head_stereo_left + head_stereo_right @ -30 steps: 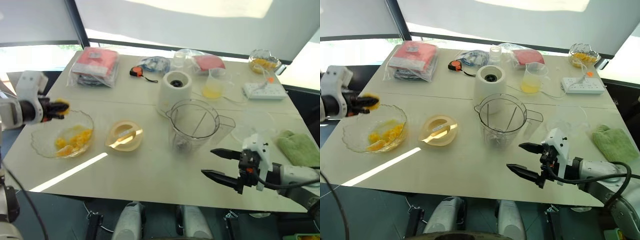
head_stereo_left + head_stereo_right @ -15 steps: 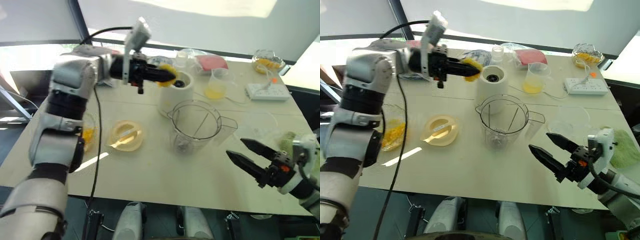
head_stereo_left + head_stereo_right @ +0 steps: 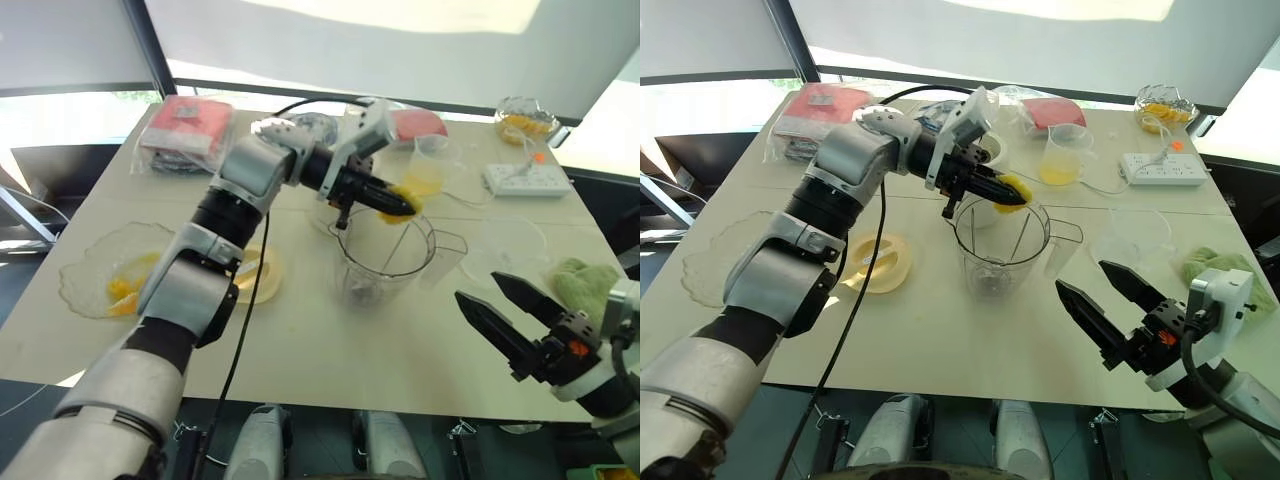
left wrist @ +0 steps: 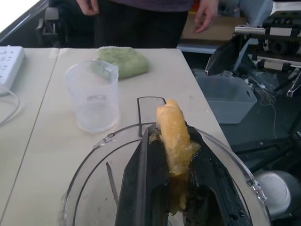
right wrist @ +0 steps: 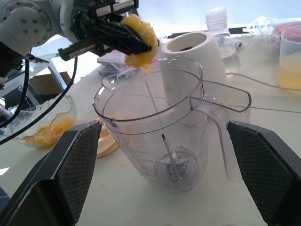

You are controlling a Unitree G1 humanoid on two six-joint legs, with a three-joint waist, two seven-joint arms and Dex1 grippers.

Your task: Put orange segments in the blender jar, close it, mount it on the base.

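Note:
My left gripper [image 3: 386,203] is shut on one of the orange segments [image 4: 172,134], a soft yellow-orange piece. It holds it just above the far rim of the blender jar [image 3: 385,250]. The jar is clear, stands open near the table's middle and has a handle on its right. The white base [image 5: 195,49] stands right behind the jar, partly hidden by my left arm. More orange segments [image 3: 122,290] lie in the wavy glass bowl [image 3: 85,262] at the left. My right gripper [image 3: 1080,275] is open and empty, near the front edge to the right of the jar.
A yellow lid [image 3: 880,262] lies left of the jar. A beaker of yellow liquid [image 3: 425,172], a power strip [image 3: 528,180] and plastic packets [image 3: 190,130] sit at the back. An empty clear cup [image 4: 94,94] and a green cloth [image 3: 580,280] are on the right. A person [image 4: 141,19] stands beyond the table.
My left arm swung from beside the glass bowl across the table to above the jar, carrying the segment. My right gripper drew back and rose slightly, still open.

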